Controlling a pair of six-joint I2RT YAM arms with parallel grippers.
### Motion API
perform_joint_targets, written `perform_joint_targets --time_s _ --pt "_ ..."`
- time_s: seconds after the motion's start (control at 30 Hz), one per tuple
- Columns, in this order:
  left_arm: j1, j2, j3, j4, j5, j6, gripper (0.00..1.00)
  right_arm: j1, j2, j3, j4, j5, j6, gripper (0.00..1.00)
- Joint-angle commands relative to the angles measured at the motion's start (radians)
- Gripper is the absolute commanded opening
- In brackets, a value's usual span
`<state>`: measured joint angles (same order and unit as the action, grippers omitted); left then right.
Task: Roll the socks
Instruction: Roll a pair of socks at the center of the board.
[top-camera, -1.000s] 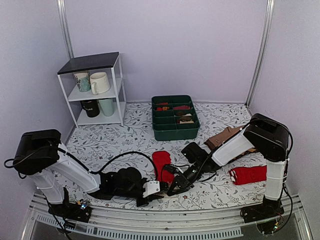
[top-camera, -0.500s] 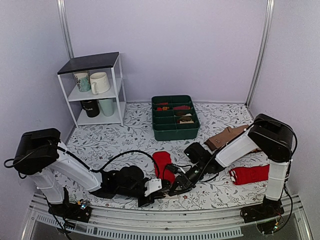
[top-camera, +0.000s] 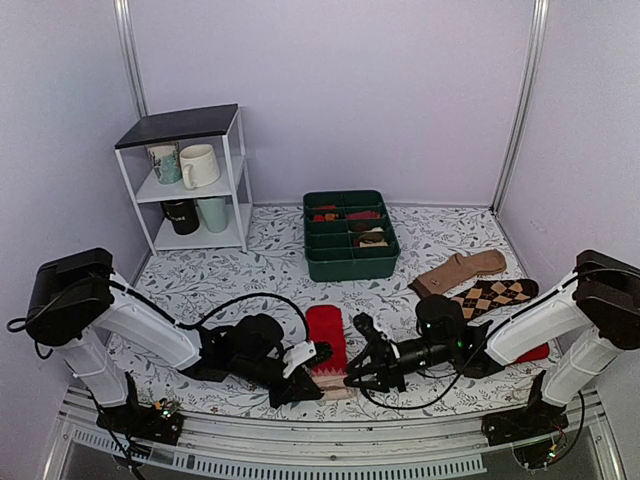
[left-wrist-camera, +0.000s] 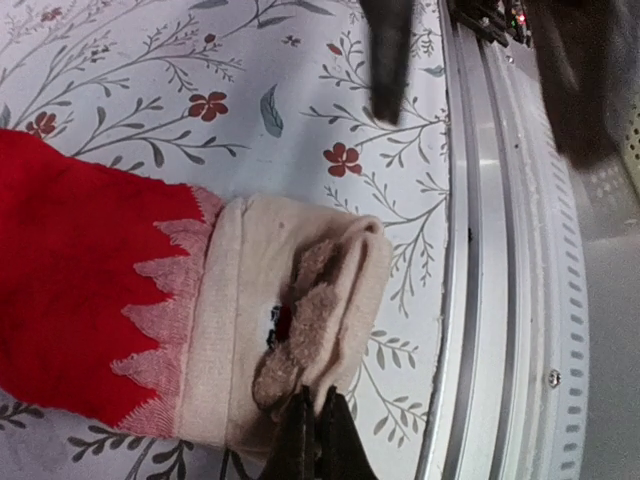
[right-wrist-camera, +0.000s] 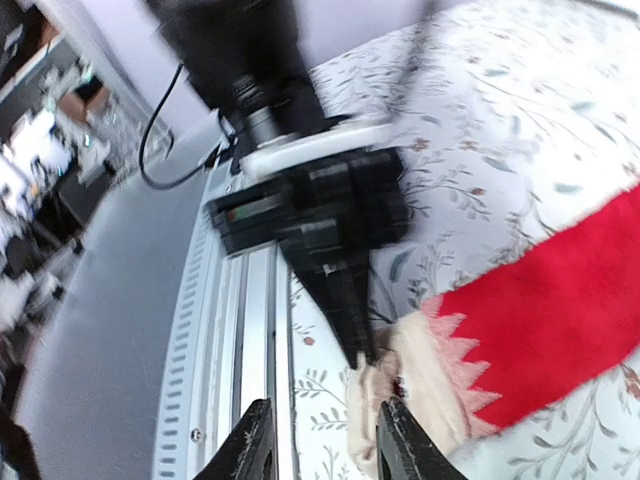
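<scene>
Socks (top-camera: 325, 333) | long axis near-far | beige end toward near edge

Four mugs (top-camera: 200, 165) (all at ten o'clock), one shelf (top-camera: 180, 125), one green tray (top-camera: 350, 262) at twelve, two brown socks (top-camera: 460, 272) at three, one red sock bundle (top-camera: 325, 332) at four.

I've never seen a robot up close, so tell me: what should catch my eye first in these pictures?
The bright red fabric sock with a pale beige end lies front and centre. The left gripper pinches that beige end, while the open right gripper hovers beside it. Behind stand a dark green compartment tray and, back left, a white shelf rack holding mugs.
</scene>
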<state>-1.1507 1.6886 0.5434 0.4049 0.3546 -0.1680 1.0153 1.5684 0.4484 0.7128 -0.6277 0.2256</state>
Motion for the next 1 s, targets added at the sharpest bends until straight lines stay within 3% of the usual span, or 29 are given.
perform_joint_targets --time_s 0.0,0.23,0.47,0.97 --pt "0.026 0.045 -0.020 -0.175 0.074 -0.063 0.00 0.126 0.007 -0.008 0.015 0.179 -0.287 0.34" --pt "0.037 0.065 -0.004 -0.193 0.098 -0.050 0.00 0.231 0.070 0.070 -0.169 0.343 -0.443 0.35" --pt "0.038 0.075 0.004 -0.202 0.102 -0.038 0.00 0.244 0.120 0.086 -0.202 0.460 -0.500 0.34" --pt "0.042 0.087 0.021 -0.218 0.097 -0.020 0.00 0.244 0.158 0.075 -0.241 0.454 -0.465 0.27"
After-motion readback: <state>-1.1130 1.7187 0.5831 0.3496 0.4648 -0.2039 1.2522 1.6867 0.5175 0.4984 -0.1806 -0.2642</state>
